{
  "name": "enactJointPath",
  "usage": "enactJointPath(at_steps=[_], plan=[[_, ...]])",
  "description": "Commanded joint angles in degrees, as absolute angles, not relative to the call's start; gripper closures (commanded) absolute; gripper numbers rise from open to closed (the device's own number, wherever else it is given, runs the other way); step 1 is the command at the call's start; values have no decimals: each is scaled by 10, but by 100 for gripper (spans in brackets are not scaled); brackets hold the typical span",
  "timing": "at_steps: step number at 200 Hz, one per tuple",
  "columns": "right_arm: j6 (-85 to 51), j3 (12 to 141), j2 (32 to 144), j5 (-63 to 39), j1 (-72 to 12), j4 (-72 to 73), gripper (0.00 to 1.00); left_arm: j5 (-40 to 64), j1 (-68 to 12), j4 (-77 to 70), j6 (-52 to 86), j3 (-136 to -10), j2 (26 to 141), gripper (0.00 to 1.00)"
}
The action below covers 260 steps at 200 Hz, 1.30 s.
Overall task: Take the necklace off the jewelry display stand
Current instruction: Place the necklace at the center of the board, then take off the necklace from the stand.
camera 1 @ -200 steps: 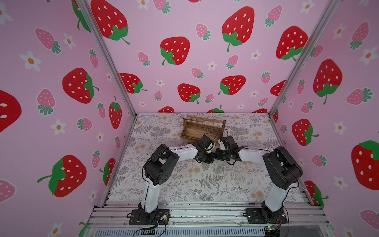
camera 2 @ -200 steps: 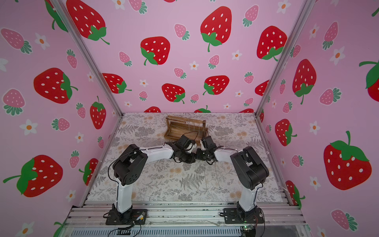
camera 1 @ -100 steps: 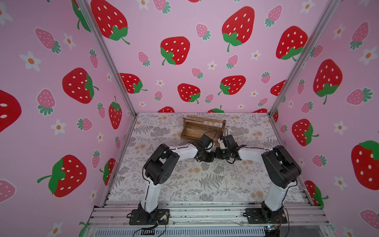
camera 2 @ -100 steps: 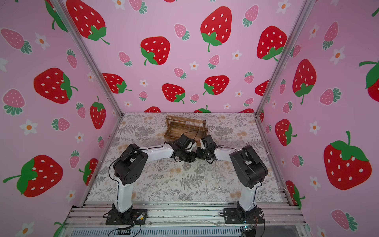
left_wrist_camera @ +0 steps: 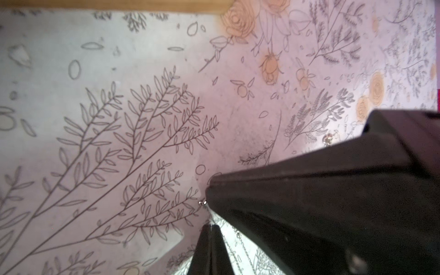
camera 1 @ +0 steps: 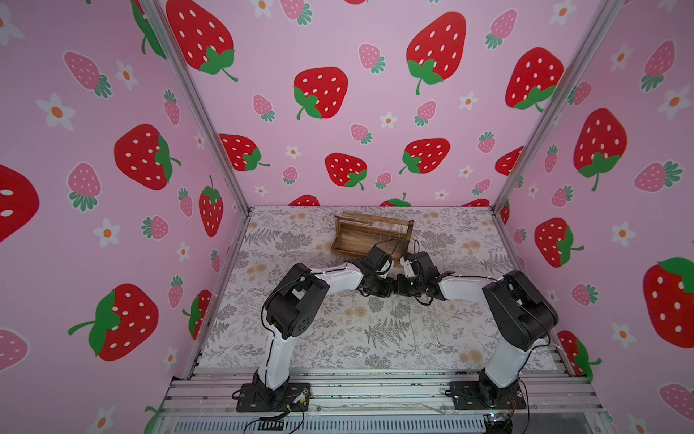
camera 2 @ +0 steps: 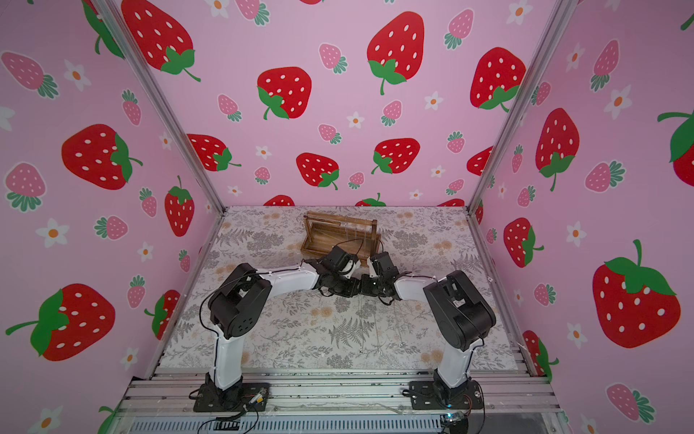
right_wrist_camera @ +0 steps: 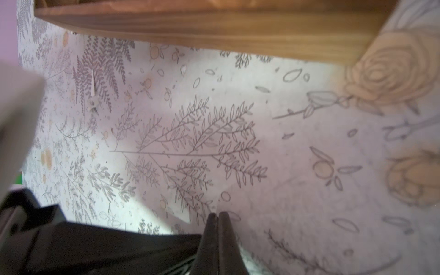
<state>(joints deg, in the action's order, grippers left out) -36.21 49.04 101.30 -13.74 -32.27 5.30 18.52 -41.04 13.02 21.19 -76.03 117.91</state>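
Observation:
The jewelry display stand [camera 1: 371,235] [camera 2: 340,235], a dark brown wooden rack, sits at the back of the table. Thin necklace chains [camera 1: 388,233] hang from its top bar. Both arms meet low in front of it, with my left gripper [camera 1: 386,291] tip to tip against my right gripper [camera 1: 400,290]. In the left wrist view my left gripper [left_wrist_camera: 211,225] is shut, with a fine necklace chain [left_wrist_camera: 238,240] running from its tips to a small bead [left_wrist_camera: 202,202]. My right gripper [right_wrist_camera: 218,213] is shut, and no chain shows between its fingers.
Fine chains with small beads [camera 1: 413,327] lie along the floral table cover toward the front edge. A sparkling pendant [left_wrist_camera: 328,138] rests on the cover. The stand's base edge [right_wrist_camera: 214,28] runs close beyond the right gripper. Pink strawberry walls enclose three sides.
Almost nothing differs; the right wrist has edged slightly away from the stand, and both grippers stay shut and close together.

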Motion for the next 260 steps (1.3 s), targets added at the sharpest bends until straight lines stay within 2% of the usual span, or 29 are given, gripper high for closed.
enactJointPath(at_steps=[1, 72, 112, 139, 150, 153, 183, 213, 260], plan=[[-354, 472, 976, -140, -330, 76, 100, 167, -416, 151, 203, -759, 1183, 100], [-351, 434, 900, -83, -330, 79, 100, 139, -416, 171, 198, -751, 1141, 100], [-344, 396, 820, -1, -330, 67, 100, 134, -406, 164, 198, -746, 1109, 100], [-324, 359, 751, 49, -330, 61, 100, 148, -380, 73, 211, -684, 1031, 100], [-314, 348, 726, 63, -330, 57, 96, 156, -368, 31, 213, -662, 999, 96], [-311, 346, 720, 66, -330, 57, 95, 155, -366, 22, 212, -658, 992, 90], [-303, 333, 691, 87, -330, 46, 88, 128, -350, -23, 177, -661, 954, 65], [-302, 340, 692, 81, -330, 32, 87, 156, -319, -47, 171, -700, 969, 63], [-303, 331, 669, 91, -329, 26, 86, 137, -303, -79, 162, -732, 985, 63]])
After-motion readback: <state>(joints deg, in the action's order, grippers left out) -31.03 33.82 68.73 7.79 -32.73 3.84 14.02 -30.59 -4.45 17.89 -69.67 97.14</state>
